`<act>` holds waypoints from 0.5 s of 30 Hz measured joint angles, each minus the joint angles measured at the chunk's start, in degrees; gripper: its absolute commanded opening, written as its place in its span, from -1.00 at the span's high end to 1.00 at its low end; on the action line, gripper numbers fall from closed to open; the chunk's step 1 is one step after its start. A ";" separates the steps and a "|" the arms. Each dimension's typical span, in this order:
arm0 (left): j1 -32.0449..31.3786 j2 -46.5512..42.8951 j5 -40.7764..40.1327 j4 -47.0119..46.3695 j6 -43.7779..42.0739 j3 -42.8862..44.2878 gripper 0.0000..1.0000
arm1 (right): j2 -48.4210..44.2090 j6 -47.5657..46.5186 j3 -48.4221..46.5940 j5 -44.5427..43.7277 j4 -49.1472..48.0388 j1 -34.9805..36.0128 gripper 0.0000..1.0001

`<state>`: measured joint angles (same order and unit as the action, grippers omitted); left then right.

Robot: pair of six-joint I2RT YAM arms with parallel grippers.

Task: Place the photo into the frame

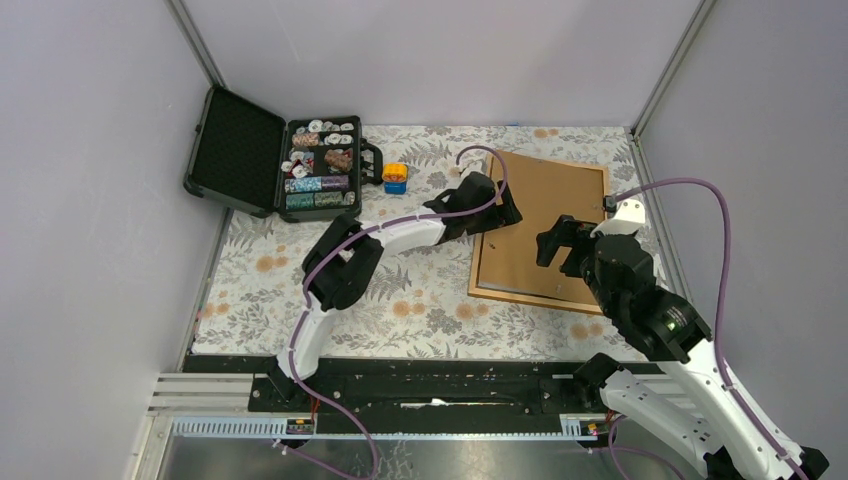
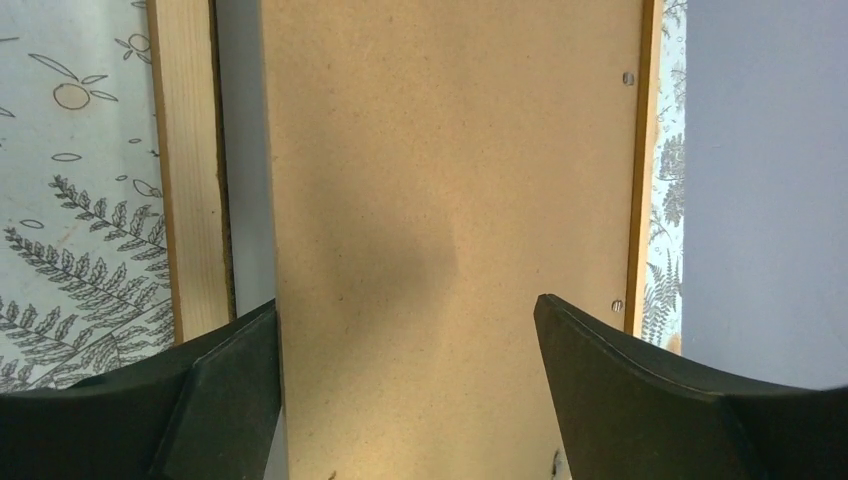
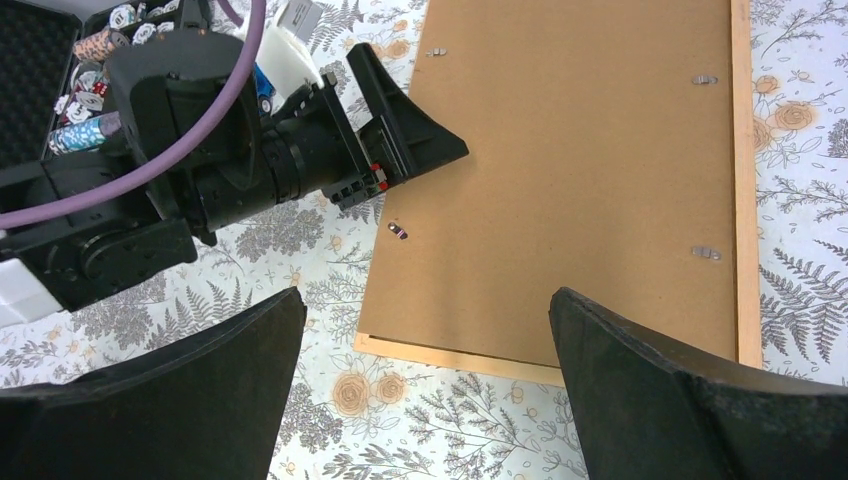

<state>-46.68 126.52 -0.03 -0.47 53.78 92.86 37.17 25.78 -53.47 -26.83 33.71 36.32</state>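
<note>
The frame (image 1: 480, 285) lies face down on the flowered cloth at the right, its light wooden moulding (image 3: 460, 358) showing round a plain brown backing board (image 1: 545, 215). The board sits shifted in it. In the left wrist view a narrow pale strip (image 2: 245, 150) shows between the moulding (image 2: 185, 170) and the board (image 2: 450, 200); I cannot tell what it is. The photo is hidden in every view. My left gripper (image 1: 500, 210) is open over the board's left edge (image 2: 405, 400), holding nothing. My right gripper (image 1: 553, 240) hangs open above the frame's near edge (image 3: 425, 390).
An open black case (image 1: 320, 165) of patterned rolls and spools stands at the back left, with a small yellow and blue object (image 1: 395, 177) beside it. Small metal clips (image 3: 705, 252) sit along the board's edge. Grey walls close in on both sides.
</note>
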 measured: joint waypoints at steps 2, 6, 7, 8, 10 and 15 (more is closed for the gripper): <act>-0.50 0.11 -1.05 3.76 -2.23 2.56 -0.97 | 0.11 0.04 0.13 0.13 0.00 0.00 -0.99; -1.55 0.57 -3.63 11.06 -6.97 7.37 -0.97 | 0.33 0.17 0.50 0.52 -0.20 0.00 -0.99; -1.73 0.57 -4.02 12.15 -7.89 8.00 -0.97 | 0.39 0.22 0.59 0.55 -0.20 0.00 -0.99; -1.79 0.57 -4.42 13.33 -8.83 8.57 -0.97 | 0.44 0.22 0.66 0.57 -0.22 0.00 -0.99; -1.92 0.57 -5.09 15.39 -10.58 9.31 -0.97 | 0.57 0.22 0.81 0.57 -0.22 0.00 -0.99; -1.97 0.55 -5.95 19.78 -14.64 9.90 -0.97 | 0.98 0.22 0.85 0.61 -0.24 0.00 -0.99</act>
<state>-48.64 127.07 -5.98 19.31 39.13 102.76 38.15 26.00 -52.62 -26.22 33.47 36.32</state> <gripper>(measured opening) 0.987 0.994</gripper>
